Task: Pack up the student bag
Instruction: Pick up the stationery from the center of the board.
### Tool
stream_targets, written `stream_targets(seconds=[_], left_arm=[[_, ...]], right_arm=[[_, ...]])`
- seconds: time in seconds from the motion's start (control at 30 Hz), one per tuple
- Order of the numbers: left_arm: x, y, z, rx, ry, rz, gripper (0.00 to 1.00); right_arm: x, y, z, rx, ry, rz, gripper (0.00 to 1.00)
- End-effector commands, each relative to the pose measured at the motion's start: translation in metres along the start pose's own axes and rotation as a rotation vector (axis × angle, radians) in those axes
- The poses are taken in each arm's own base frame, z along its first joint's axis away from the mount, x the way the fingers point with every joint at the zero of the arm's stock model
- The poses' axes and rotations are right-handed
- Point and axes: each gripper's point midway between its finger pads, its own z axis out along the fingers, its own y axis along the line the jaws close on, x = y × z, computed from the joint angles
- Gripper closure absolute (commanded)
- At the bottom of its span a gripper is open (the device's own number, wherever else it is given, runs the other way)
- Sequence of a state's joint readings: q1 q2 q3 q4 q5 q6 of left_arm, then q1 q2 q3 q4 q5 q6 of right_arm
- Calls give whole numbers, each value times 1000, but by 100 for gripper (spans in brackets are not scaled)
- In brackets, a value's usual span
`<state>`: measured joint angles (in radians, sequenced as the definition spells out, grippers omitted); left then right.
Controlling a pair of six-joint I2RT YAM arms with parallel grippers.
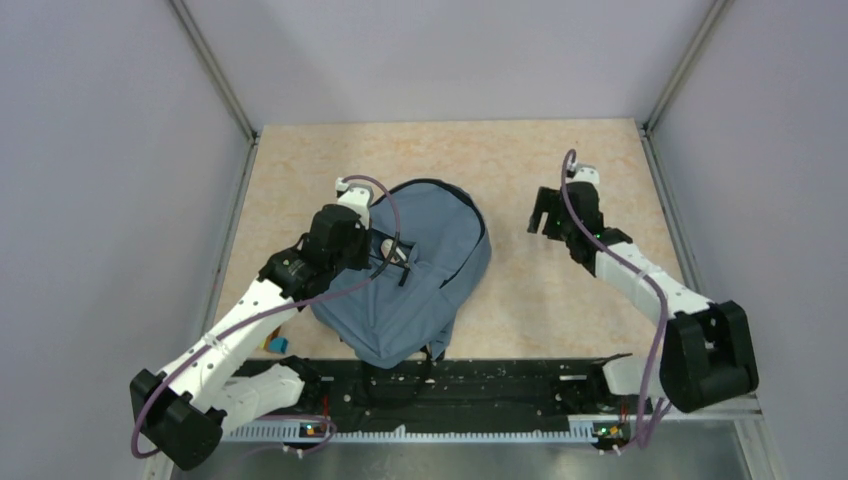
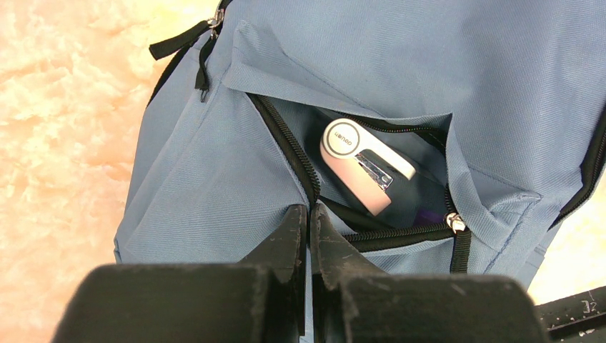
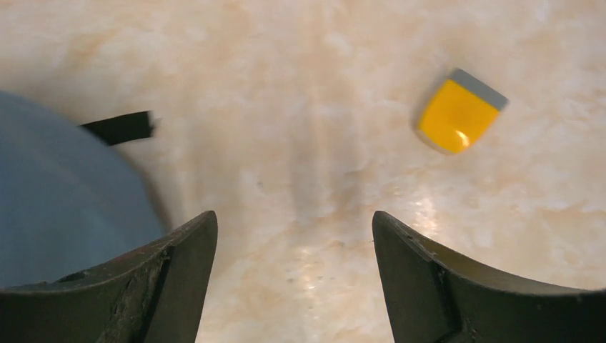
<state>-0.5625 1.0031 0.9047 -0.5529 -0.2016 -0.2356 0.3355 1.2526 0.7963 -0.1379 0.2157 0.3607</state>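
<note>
Student bag (image 1: 428, 290), left arm (image 1: 250, 312) bent over it

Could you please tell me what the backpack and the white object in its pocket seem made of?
The student bag: matte woven fabric, probably synthetic, by its fine weave and soft folds. The white object: smooth hard plastic, seemingly, with rounded moulded edges.

Soft, even light falls from above, and shadows are faint. In the left wrist view the table (image 2: 64, 128) bleaches to near white, while the student bag (image 2: 400, 64) beside it is crisp. The right wrist view is blurred, with glare on the yellow object (image 3: 457, 114).
</note>
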Motion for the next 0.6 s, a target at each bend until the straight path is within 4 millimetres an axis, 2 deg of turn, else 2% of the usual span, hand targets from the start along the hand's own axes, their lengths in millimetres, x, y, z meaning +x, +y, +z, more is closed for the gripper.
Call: stream_targets(seconds=[0.0,0.23,0.47,0.57], left_arm=[[-26,6,-7,-21,-111,-12,100],[-27,6,-7,-23,-114,-11,100],[-27,7,-8,-27,-116,-10,100],[-27,8,-8,-29,-117,-11,100]], right_arm=[[10,-48,26,125,33,93,21],[11,-99,57,275,84,154,19],[9,-128,85,331,123,198,18],[8,-132,95,341,129,190,18]])
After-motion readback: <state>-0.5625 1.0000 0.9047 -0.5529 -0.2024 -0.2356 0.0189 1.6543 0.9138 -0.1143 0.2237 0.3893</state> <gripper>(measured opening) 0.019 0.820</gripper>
